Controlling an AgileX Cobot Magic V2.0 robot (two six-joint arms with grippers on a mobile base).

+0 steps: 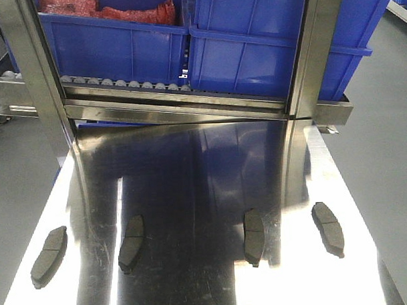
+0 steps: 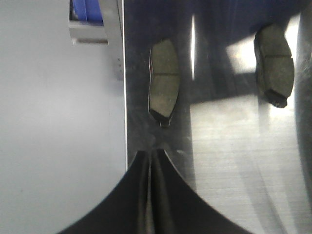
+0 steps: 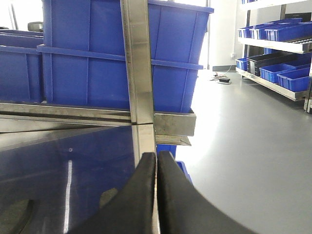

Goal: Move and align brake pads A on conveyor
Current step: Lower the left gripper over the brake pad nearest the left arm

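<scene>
Big blue bins [image 1: 240, 57] stand behind a shiny steel table [image 1: 190, 166]. Four brake pads [image 1: 132, 244] lie flat on the table's near part in a spread row, well apart. The left gripper [image 2: 152, 155] hangs near the leftmost pad, pinched together and empty. The right gripper [image 3: 156, 157] is likewise closed on nothing.

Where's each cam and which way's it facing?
Front: high, angled down over steel table at four brake pads toward blue bins; no robot visible.
Left wrist: above table's left edge, looking down at leftmost pad; shut left pincer shows.
Right wrist: low, level toward bins and post; shut right pincer.
Shared: leftmost pad, front and left wrist.
</scene>
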